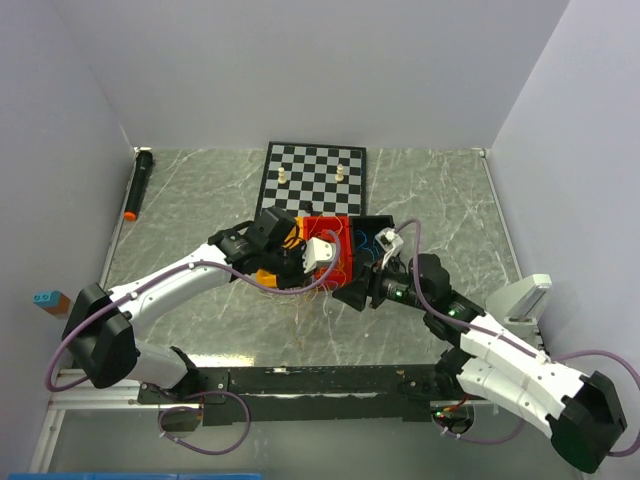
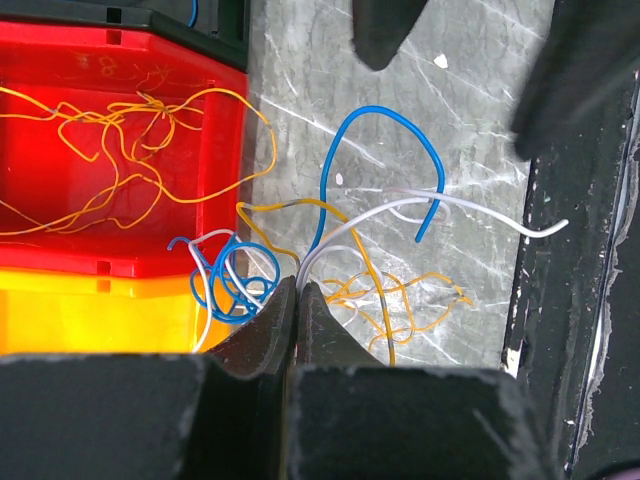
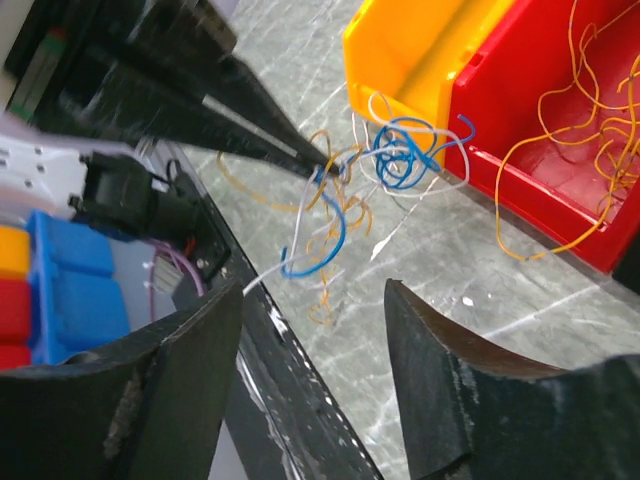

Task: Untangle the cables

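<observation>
Cables (image 3: 392,160) hang in a messy bunch over the grey stone table (image 2: 470,140), just beside the red bin (image 2: 120,60). Some are blue, some orange-yellow and some whitish. All of them are very thin and curly. The tightest blue curls hang near the corner where the red bin meets the yellow bin (image 2: 90,310). More orange-yellow cables lie loose inside the red bin, and one of them loops out over its wall and back in.

The left claw (image 2: 297,290) is squeezed tight, with its two tips pressed together. It pinches the bunch just outside the red bin. A whitish cable and an orange-yellow one come out right at its tips.

The right claw (image 3: 315,290) has its fingers spread wide and holds nothing. It hangs over the table on the side of the bunch away from the red bin. It is near the cables but does not touch them. One long blue cable (image 2: 385,108) makes a big arch in the air between the bunch and this claw.

From above, a black bin (image 1: 375,228) touches the red bin on the right arm's side. A chessboard (image 1: 313,160) lies behind the red bin with two white chess pieces (image 1: 283,177) on it.
</observation>
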`<move>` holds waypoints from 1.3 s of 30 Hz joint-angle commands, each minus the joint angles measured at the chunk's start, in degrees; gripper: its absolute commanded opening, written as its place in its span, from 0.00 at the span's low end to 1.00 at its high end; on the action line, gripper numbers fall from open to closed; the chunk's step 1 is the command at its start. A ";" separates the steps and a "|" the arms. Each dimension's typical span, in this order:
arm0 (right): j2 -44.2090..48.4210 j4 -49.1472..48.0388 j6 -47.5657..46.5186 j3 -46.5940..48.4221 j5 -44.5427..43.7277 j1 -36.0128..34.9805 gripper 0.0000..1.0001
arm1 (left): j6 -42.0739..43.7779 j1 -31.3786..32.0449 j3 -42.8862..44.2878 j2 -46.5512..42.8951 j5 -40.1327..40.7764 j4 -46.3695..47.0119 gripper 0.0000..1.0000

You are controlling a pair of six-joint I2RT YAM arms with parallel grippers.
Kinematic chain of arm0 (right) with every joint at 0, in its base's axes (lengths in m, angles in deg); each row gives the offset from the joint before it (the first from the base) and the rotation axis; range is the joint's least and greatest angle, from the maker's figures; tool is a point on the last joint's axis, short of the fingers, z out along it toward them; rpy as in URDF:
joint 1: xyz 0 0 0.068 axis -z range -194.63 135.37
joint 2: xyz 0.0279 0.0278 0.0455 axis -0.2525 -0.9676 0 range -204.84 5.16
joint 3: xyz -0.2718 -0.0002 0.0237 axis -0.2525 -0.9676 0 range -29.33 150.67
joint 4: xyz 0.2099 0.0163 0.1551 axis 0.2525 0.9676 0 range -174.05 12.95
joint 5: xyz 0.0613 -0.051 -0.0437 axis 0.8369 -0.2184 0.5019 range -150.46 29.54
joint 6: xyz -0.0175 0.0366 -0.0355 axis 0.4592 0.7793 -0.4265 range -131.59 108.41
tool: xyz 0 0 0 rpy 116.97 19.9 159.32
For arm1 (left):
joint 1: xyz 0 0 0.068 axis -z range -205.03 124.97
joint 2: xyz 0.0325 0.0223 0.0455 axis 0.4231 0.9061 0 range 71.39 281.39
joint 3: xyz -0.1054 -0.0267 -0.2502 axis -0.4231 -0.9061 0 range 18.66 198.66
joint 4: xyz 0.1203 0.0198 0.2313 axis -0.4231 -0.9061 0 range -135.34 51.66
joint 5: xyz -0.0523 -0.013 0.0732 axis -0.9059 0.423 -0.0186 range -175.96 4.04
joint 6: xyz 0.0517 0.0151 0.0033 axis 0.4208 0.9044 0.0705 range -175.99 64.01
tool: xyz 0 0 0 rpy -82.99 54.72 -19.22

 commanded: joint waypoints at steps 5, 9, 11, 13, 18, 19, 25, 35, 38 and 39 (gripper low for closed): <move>-6.46 -7.53 5.85 4.55 4.64 1.87 0.54 | -1.31 0.22 2.38 -2.16 0.06 0.81 0.01; -7.25 -7.18 5.93 5.35 5.53 1.87 0.39 | -1.67 0.22 2.29 -2.60 0.24 0.98 0.01; -6.90 -6.57 5.67 5.52 5.18 1.87 0.27 | -1.93 0.22 2.12 -2.77 -0.02 0.81 0.01; -6.29 -4.99 5.06 6.13 4.82 1.87 0.10 | -2.19 0.22 2.12 -3.04 -0.29 0.63 0.01; 0.20 -0.60 0.76 8.50 6.31 1.87 0.00 | -2.46 0.22 3.26 -4.79 -2.65 -4.45 0.10; 1.96 0.98 -0.12 9.21 7.01 1.87 0.00 | -2.02 0.22 3.61 -5.49 -3.88 -6.47 0.13; 6.89 11.96 -5.57 14.31 13.16 1.70 0.00 | 5.35 0.22 3.96 -9.63 -10.22 -18.87 0.64; 9.79 24.10 -11.91 20.20 12.55 1.08 0.00 | 3.87 0.23 3.08 -5.07 -7.23 -11.16 0.62; 10.50 24.28 -11.91 22.04 14.14 1.17 0.00 | 3.17 0.22 4.13 -0.94 -10.29 -8.17 0.64; 10.59 24.46 -11.82 22.92 13.97 1.08 0.00 | 3.34 0.22 4.31 0.29 -12.66 -7.72 0.64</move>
